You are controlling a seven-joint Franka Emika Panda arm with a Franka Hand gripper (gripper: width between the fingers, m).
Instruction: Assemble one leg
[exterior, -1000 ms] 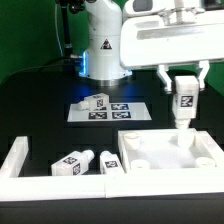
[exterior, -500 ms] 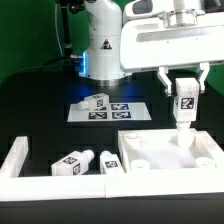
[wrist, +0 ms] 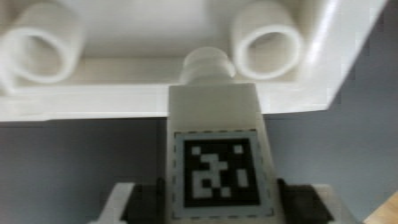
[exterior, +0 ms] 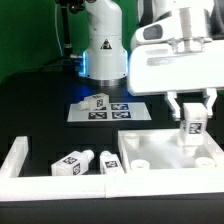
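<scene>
My gripper is shut on a white leg with a black-and-white tag, held upright. Its lower end is above the right side of the large white square panel. In the wrist view the leg fills the middle between my fingers, with its tip between two rounded socket posts on the panel. Other look-alike legs lie on the table: one on the marker board, one and another near the front.
The marker board lies flat behind the panel. A white L-shaped bracket stands at the exterior view's left front. The robot base rises at the back.
My gripper has moved down and slightly to the exterior view's right with the leg, bringing its lower end down towards the panel's right side.
</scene>
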